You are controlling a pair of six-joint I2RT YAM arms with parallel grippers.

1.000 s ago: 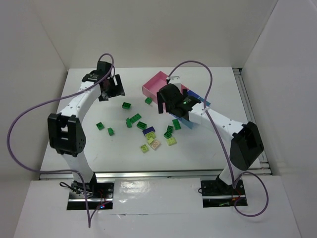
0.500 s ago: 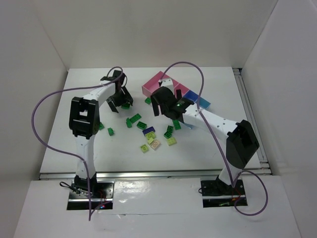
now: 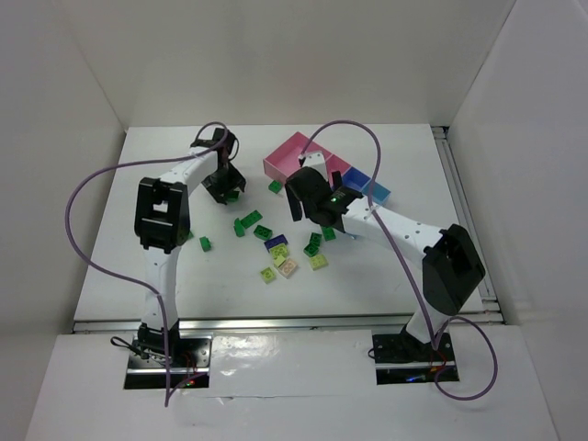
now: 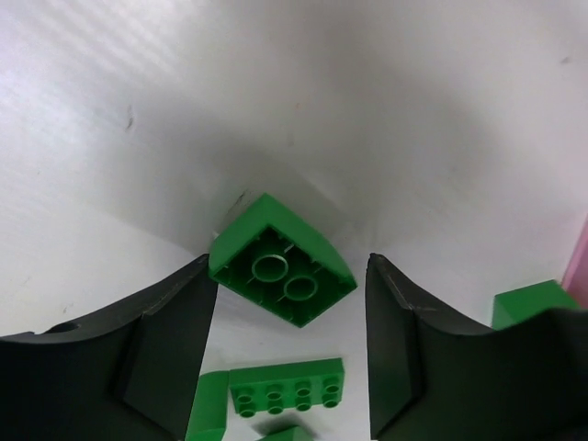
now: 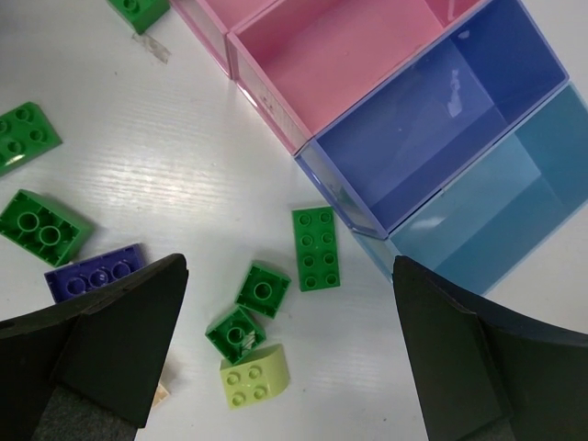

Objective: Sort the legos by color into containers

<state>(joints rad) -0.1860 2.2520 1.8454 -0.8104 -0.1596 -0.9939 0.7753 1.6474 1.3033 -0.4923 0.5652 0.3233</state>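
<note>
Left jaws stand partly open and empty, straddling a dark green lego (image 4: 281, 267) that lies underside-up on the counter left of the pink bin (image 3: 296, 154). Best to lower squarely, centre it, then close on its flat sides. Right jaws gape empty near that bin.

green legos (image 5: 315, 248) | lime lego (image 5: 254, 377) | purple lego (image 5: 95, 273) | pink bin (image 5: 340, 55) | violet bin (image 5: 441, 129) | light-blue bin (image 5: 524, 202)

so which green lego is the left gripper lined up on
The upside-down dark green lego, two tubes showing, between the left gripper's open fingertips; the long studded lego lies nearer the front.
</note>
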